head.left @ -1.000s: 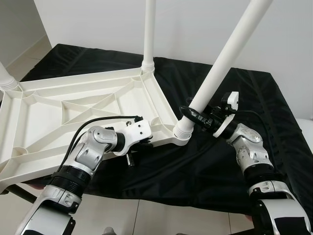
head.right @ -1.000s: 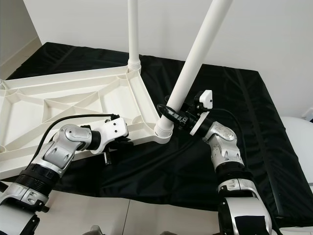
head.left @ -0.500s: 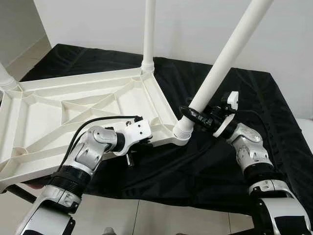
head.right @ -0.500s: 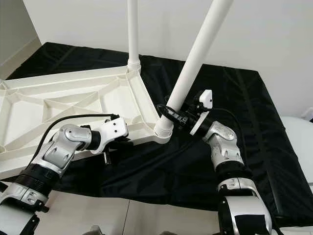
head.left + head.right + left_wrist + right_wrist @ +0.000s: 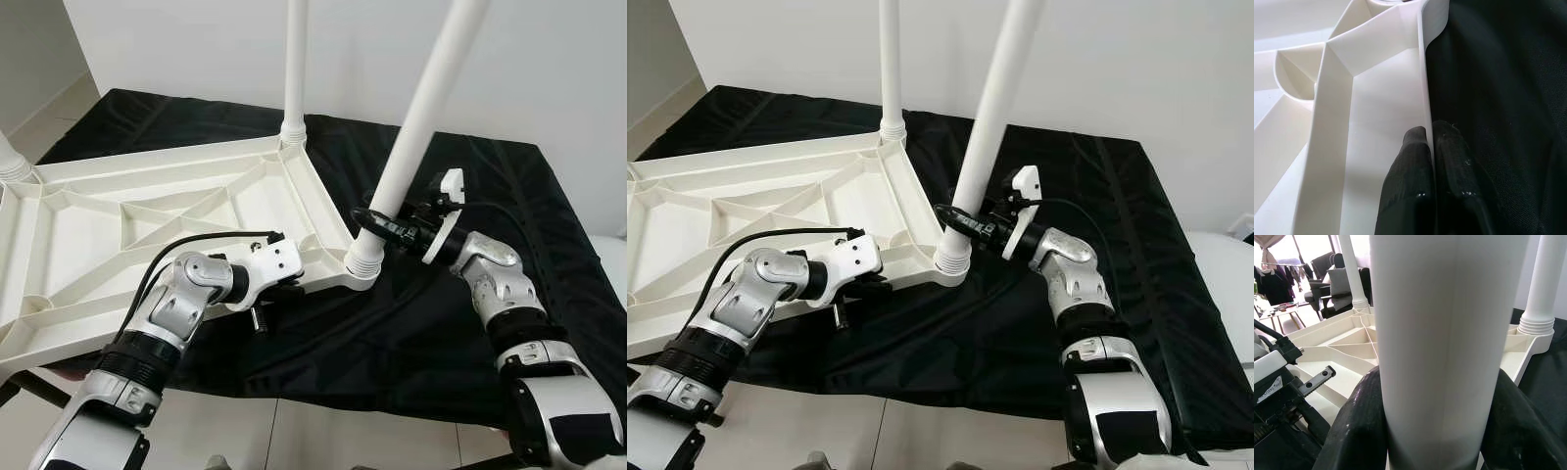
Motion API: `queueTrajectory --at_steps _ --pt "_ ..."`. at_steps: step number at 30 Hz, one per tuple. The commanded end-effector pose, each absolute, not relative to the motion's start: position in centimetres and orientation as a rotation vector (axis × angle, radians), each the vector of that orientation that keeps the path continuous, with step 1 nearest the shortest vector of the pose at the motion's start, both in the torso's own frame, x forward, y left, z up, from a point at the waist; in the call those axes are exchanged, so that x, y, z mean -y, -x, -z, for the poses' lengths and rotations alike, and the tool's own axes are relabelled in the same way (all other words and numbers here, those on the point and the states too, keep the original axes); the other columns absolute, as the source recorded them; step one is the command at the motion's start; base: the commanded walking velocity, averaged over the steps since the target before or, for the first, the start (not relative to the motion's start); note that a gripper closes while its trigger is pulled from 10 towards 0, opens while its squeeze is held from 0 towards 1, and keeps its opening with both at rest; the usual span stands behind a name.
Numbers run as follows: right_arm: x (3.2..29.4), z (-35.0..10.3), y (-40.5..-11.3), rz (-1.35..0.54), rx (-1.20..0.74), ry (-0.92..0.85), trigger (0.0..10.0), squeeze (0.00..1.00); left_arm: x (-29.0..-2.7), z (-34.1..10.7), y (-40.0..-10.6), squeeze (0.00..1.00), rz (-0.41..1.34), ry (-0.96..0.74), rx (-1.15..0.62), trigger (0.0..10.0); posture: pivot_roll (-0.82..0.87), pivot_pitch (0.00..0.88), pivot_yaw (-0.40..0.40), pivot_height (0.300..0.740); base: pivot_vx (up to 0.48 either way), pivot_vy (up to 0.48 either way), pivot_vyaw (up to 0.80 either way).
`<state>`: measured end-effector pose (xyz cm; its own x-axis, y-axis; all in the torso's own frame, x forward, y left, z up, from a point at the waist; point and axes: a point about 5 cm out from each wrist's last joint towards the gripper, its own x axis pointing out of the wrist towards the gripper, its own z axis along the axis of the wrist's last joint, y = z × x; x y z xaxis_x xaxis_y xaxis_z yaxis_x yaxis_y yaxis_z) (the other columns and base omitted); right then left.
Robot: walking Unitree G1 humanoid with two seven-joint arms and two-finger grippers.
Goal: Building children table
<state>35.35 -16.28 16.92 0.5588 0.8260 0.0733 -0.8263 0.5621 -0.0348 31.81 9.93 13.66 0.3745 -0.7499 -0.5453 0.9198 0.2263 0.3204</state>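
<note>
Gripping low on the tilted white leg (image 5: 416,127), just above its near-right corner socket, the right gripper (image 5: 377,223) is clamped round it; the left gripper (image 5: 1431,147) pinches the upturned table frame's (image 5: 118,225) near rim. Stiff, light, slick plastic: hold low.

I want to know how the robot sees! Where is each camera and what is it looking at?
Eye views: on the head, looking down at the upturned tabletop; both arms show.
Left wrist view: on the left arm; left gripper pinches the tabletop's rim.
Right wrist view: on the right arm; right gripper wraps the leg.
Shared: every view shows the tabletop.
</note>
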Motion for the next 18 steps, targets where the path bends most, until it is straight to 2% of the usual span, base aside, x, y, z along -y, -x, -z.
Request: queueTrajectory --at_steps 1,18 --pt "17.06 -11.76 -34.17 -0.918 -0.174 0.001 10.0 0.00 -9.90 -15.24 -32.30 0.00 1.082 -0.693 -0.198 10.0 0.02 0.033 -0.021 0.740 0.000 0.000 0.00" --pt "16.20 -11.19 -33.86 -0.890 -0.137 0.003 10.0 0.00 -10.07 -15.27 -32.31 0.00 1.079 -0.702 -0.201 10.0 0.02 0.026 -0.021 0.740 0.000 0.000 0.00"
